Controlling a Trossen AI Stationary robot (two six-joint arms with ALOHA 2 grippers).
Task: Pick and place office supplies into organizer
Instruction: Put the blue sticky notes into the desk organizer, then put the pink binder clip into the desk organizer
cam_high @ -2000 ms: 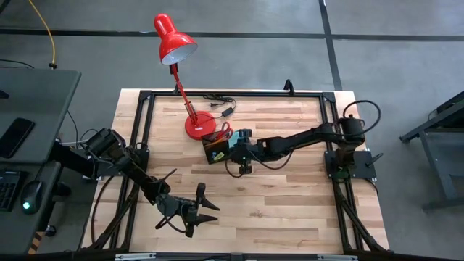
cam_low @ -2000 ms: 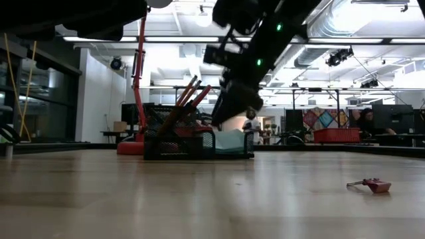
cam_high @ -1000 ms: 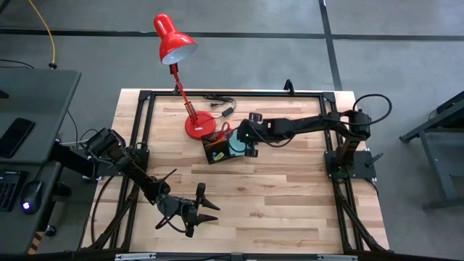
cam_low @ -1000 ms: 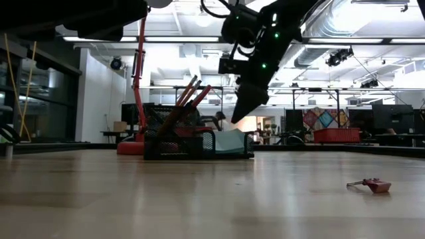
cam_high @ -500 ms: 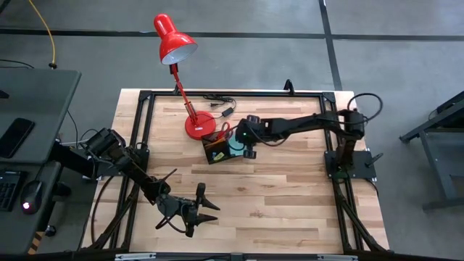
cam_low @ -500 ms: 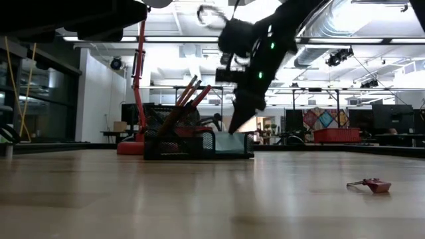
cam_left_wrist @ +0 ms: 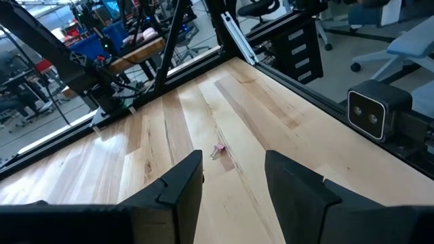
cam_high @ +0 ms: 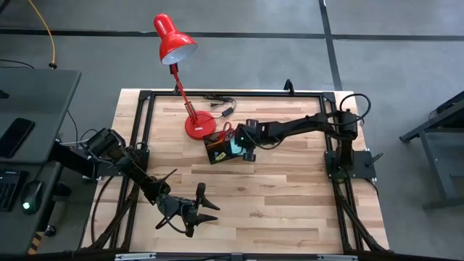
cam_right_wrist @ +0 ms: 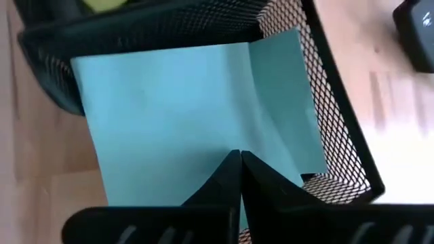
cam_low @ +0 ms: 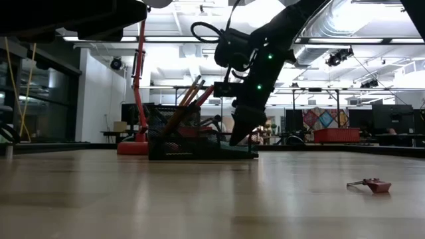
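Note:
The black mesh organizer (cam_high: 216,151) (cam_low: 192,143) stands beside the red lamp's base. Orange pencils (cam_low: 188,99) lean out of it and red-handled scissors (cam_high: 225,131) lie at its far side. A teal sticky-note pad (cam_right_wrist: 183,115) (cam_high: 234,151) lies in its right compartment. My right gripper (cam_right_wrist: 239,157) (cam_low: 238,138) is shut, its tips down on that pad. My left gripper (cam_left_wrist: 230,169) (cam_high: 209,210) stands open near the table's front edge, holding nothing. A small red piece (cam_left_wrist: 218,150) (cam_low: 372,184) lies on the wood ahead of it. My right gripper presses its shut fingertips (cam_right_wrist: 230,166) on the teal pad's top face (cam_right_wrist: 217,135), near the pad's middle. It comes from above, slanting down from the table's right side. The pad lies inside the mesh compartment, one edge (cam_right_wrist: 95,156) seemingly over the wall.
The red desk lamp (cam_high: 196,127) stands just left of the organizer, its head (cam_high: 174,40) leaning past the table's far edge. A black cable with plug (cam_high: 221,105) lies behind it. Bare wood stretches across the table's middle and right.
My right gripper has gone down, tips first, into the organizer's right compartment. The teal pad, which stuck up above the mesh wall a second ago, has sunk lower into the compartment.

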